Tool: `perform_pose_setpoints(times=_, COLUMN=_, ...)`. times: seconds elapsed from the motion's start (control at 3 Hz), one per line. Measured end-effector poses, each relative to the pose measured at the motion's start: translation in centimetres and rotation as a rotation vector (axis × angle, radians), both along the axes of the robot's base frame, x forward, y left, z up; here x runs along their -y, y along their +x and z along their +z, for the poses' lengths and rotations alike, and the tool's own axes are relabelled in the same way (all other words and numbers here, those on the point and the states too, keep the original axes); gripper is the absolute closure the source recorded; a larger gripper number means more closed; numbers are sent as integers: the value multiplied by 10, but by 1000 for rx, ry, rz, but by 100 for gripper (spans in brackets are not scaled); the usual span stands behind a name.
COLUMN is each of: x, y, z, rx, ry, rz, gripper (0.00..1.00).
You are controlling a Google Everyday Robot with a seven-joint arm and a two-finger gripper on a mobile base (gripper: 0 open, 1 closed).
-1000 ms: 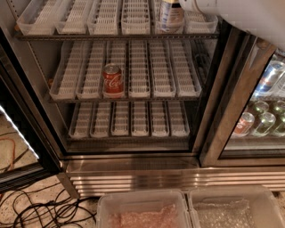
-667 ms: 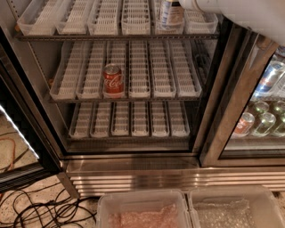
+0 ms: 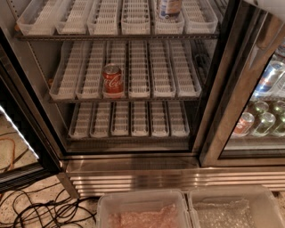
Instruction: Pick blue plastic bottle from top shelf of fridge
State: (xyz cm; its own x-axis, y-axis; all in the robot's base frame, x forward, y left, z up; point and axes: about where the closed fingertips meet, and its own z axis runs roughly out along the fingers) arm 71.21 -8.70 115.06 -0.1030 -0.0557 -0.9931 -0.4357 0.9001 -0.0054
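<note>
The fridge (image 3: 62, 153) stands open in front of me, with black-framed doors and a steel base. The top shelf (image 3: 116, 36) is the highest rack in view and carries a row of whitish slotted trays. The lower part of the blue plastic bottle (image 3: 168, 8) stands in the second tray from the right; its top is cut off by the top edge of the view. My gripper is not in view. Only a sliver of my white arm (image 3: 272, 3) shows at the top right corner, right of the bottle.
A red cola can (image 3: 112, 80) stands on the middle rack. The neighbouring compartment (image 3: 262, 120) at the right holds several cans behind glass. Two clear plastic bins (image 3: 142, 209) sit on the floor in front. Black cables (image 3: 40, 209) lie at the lower left.
My white arm, which covered the top right of the view beside the bottle, has drawn up and right, almost out of the view. The bottle has moved up in the view; the can has not moved.
</note>
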Motion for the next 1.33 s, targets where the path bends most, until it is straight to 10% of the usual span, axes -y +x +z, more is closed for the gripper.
perform_pose_setpoints(times=0.33, x=4, y=10, z=11, rx=19, ry=-20, rz=17, gripper=100)
perform_pose_setpoints(times=1.33, x=30, y=-71, z=-15, rx=-279, ry=-6, rz=23, gripper=100)
